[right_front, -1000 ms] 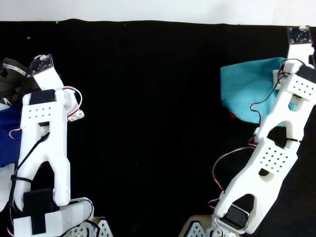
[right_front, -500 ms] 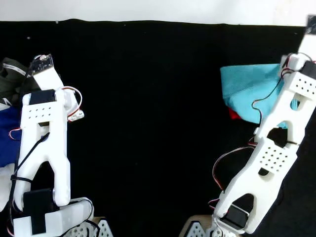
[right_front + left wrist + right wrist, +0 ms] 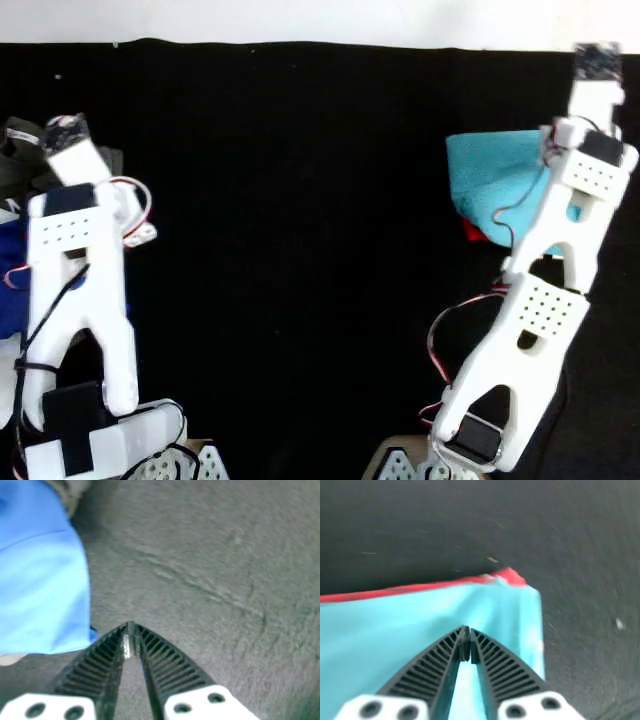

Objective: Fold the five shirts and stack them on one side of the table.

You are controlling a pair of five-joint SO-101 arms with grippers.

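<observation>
A folded teal shirt (image 3: 500, 185) lies at the right side of the black table, on top of a red shirt (image 3: 474, 233) whose edge peeks out beneath it. The right arm (image 3: 545, 290) stands over this stack. Its gripper (image 3: 465, 645) is shut with nothing in it, hovering over the teal shirt (image 3: 395, 625) near the red edge (image 3: 510, 575). At the table's left edge lie a blue shirt (image 3: 12, 270) and a dark olive one (image 3: 20, 165). My left gripper (image 3: 131, 639) is shut and empty above the black cloth, right beside the blue shirt (image 3: 40, 580).
The black tablecloth (image 3: 300, 200) spreads wide between the two arms. A white wall strip (image 3: 300, 20) runs along the far edge. Something white (image 3: 8, 375) lies at the left edge under the left arm (image 3: 75, 290).
The left arm has shifted left toward the shirt pile. The right arm's wrist swung out and back over the teal shirt, which stays in place.
</observation>
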